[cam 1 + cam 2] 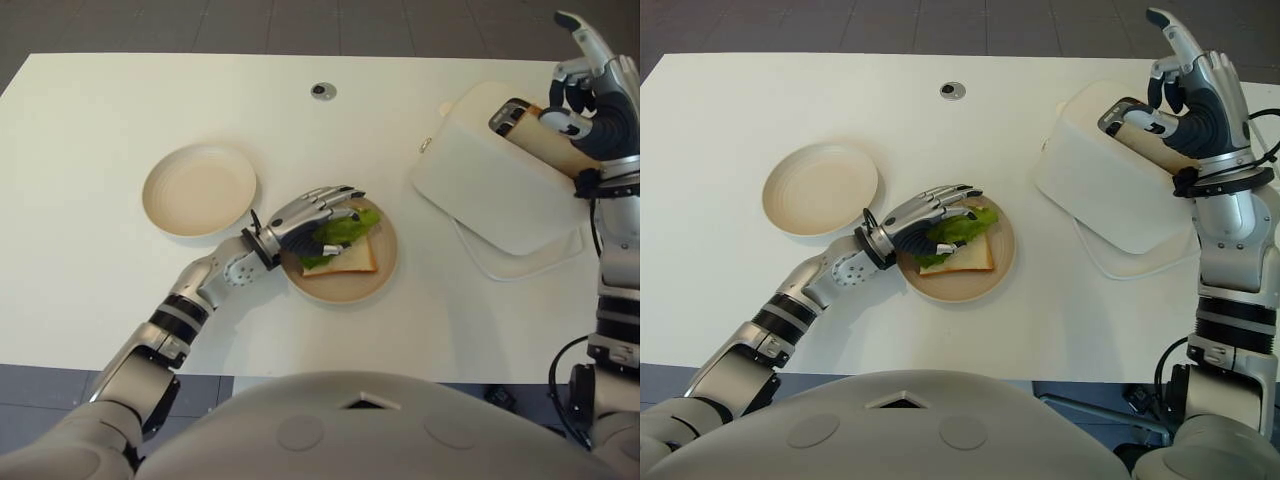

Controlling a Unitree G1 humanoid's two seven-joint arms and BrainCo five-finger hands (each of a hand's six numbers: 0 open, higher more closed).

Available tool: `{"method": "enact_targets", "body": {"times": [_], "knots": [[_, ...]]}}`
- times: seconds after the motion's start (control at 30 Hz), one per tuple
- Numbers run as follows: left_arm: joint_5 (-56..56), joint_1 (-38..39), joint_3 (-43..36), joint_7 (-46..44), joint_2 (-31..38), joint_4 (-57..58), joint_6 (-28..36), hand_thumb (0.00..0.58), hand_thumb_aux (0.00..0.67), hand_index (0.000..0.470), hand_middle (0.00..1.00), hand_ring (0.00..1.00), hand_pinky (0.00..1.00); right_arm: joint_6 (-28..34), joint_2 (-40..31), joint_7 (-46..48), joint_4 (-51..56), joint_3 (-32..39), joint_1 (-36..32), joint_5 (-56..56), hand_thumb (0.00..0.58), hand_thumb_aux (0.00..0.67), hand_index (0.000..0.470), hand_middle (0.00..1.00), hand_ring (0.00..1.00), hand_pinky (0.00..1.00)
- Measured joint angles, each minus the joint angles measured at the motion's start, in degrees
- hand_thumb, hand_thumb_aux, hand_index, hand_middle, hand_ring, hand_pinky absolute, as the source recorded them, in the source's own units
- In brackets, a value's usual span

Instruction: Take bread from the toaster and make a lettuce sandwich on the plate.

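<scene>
A tan plate near the table's middle holds a bread slice with a green lettuce leaf on top. My left hand lies over the plate's left side, its fingers stretched across the leaf. At the right, the white toaster leans tilted on a white tray. A second bread slice sticks out of its slot. My right hand is by that slice, one finger pointing up.
An empty tan plate sits left of the sandwich plate. A small round grommet is set in the white table at the back. Bare tabletop lies at the far left and in front.
</scene>
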Motion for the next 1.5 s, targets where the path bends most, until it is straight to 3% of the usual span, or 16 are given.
{"method": "enact_targets", "body": {"times": [0.07, 0.1, 0.4, 0.43, 0.47, 0.5, 0.53, 0.57, 0.73, 0.77, 0.83, 0.87, 0.9, 0.93, 1.3, 1.5], "knots": [[0.3, -0.1, -0.2, 0.2, 0.0, 0.5, 0.0, 0.000, 0.000, 0.000, 0.00, 0.00, 0.00, 1.3, -2.2, -0.8, 2.2, -0.5, 1.3, -3.3, 0.000, 0.000, 0.000, 0.09, 0.09, 0.09], [0.5, -0.2, -0.2, 0.4, 0.0, 0.6, 0.0, 0.000, 0.000, 0.000, 0.00, 0.00, 0.00, 1.9, -3.7, -1.8, 3.6, -0.6, 1.6, -5.5, 0.000, 0.000, 0.000, 0.00, 0.00, 0.00], [0.6, -0.3, -0.2, 1.3, 0.0, 1.0, 0.2, 0.000, 0.000, 0.000, 0.00, 0.00, 0.00, 2.9, -10.4, -3.2, 11.6, -0.2, 5.3, -8.1, 0.000, 0.000, 0.000, 0.00, 0.00, 0.00], [0.6, -0.3, -0.2, 1.3, 0.0, 1.0, 0.2, 0.000, 0.000, 0.000, 0.00, 0.00, 0.00, 2.6, -10.4, -2.9, 11.6, -0.1, 5.8, -7.1, 0.066, 0.039, 0.028, 0.00, 0.00, 0.00], [0.6, -0.3, -0.2, 1.3, 0.0, 1.0, 0.2, 0.000, 0.000, 0.000, 0.00, 0.00, 0.00, 2.2, -10.4, -2.7, 11.5, -0.1, 6.1, -6.8, 0.261, 0.173, 0.122, 0.00, 0.00, 0.00], [0.6, -0.3, -0.2, 1.3, 0.0, 1.0, 0.2, 0.000, 0.000, 0.000, 0.00, 0.00, 0.00, 1.8, -10.5, -2.5, 11.5, 0.2, 6.3, -5.9, 0.454, 0.357, 0.251, 0.00, 0.00, 0.00], [0.6, -0.3, -0.2, 1.3, 0.0, 1.0, 0.2, 0.000, 0.000, 0.000, 0.00, 0.00, 0.00, 1.6, -10.7, -2.4, 11.4, 0.4, 6.3, -5.7, 0.571, 0.586, 0.411, 0.00, 0.00, 0.00], [0.6, -0.3, -0.2, 1.3, 0.0, 1.0, 0.2, 0.000, 0.000, 0.000, 0.00, 0.00, 0.00, 1.4, -10.8, -2.5, 11.4, 0.5, 6.3, -5.3, 0.580, 0.670, 0.470, 0.00, 0.00, 0.00], [-0.2, -0.3, 0.0, 1.8, -0.1, 1.8, -0.6, 0.000, 0.000, 0.000, 0.00, 0.00, 0.00, -1.4, -10.4, -5.1, 10.2, 0.6, 6.1, -4.6, 0.580, 0.670, 0.470, 0.00, 0.00, 0.00], [-0.2, -0.4, 0.1, 2.1, -0.2, 2.0, -0.6, 0.000, 0.000, 0.000, 0.00, 0.00, 0.00, -2.1, -9.9, -6.2, 10.0, 0.5, 5.6, -4.3, 0.580, 0.670, 0.470, 0.06, 0.06, 0.06], [-0.9, -0.4, 0.6, 2.6, -0.5, 2.2, -0.8, 0.000, 0.000, 0.000, 0.00, 0.00, 0.00, -2.9, -9.2, -7.3, 9.2, -0.3, 5.1, -3.7, 0.580, 0.670, 0.470, 0.40, 0.40, 0.40], [-1.3, -0.6, 0.9, 3.2, -0.8, 2.2, -1.0, 0.000, 0.000, 0.000, 0.00, 0.00, 0.00, -3.3, -8.2, -8.7, 8.7, -1.5, 4.5, -2.6, 0.580, 0.670, 0.470, 0.78, 0.78, 0.78], [-1.3, -0.7, 1.2, 3.9, -1.0, 2.2, -1.0, 0.000, 0.000, 0.000, 0.00, 0.00, 0.00, -3.6, -7.6, -9.8, 7.7, -1.8, 3.5, -2.1, 0.580, 0.670, 0.470, 0.93, 0.93, 0.93], [-1.5, -0.9, 1.4, 4.2, -1.2, 2.2, -1.1, 0.000, 0.000, 0.000, 0.00, 0.00, 0.00, -4.0, -7.2, -10.5, 6.7, -1.9, 2.6, -1.2, 0.580, 0.670, 0.470, 1.00, 1.00, 1.00], [-25.6, -0.7, 11.6, 3.0, -5.8, -4.7, -6.1, 0.000, 0.000, 0.000, 0.00, 0.00, 0.00, -6.2, 1.4, -7.4, -5.0, 4.9, -2.9, 6.8, 0.580, 0.670, 0.470, 1.00, 1.00, 1.00], [-40.4, 0.0, 17.0, -3.8, -5.5, -9.1, -6.1, 0.000, 0.000, 0.000, 0.00, 0.00, 0.00, -3.5, 3.8, 5.6, -7.5, 16.1, -3.3, 15.4, 0.580, 0.670, 0.470, 1.00, 1.00, 1.00]]}}
